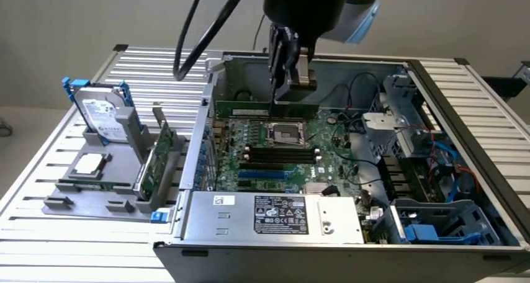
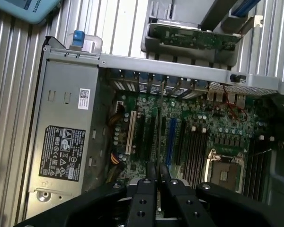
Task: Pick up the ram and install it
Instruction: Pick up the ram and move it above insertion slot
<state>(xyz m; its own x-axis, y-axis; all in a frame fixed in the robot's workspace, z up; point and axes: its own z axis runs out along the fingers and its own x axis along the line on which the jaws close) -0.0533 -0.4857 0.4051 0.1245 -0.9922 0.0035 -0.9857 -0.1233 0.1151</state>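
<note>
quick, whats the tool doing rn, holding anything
Tool: closed, holding the ram over the motherboard.

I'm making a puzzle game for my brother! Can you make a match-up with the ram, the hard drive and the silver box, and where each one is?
1 ram
2 hard drive
3 silver box

A stands in the grey holder outside the case
B lies inside the case, wearing a black label
C gripped by the hand above the motherboard

Pairs: 1-C; 2-A; 3-B
</note>
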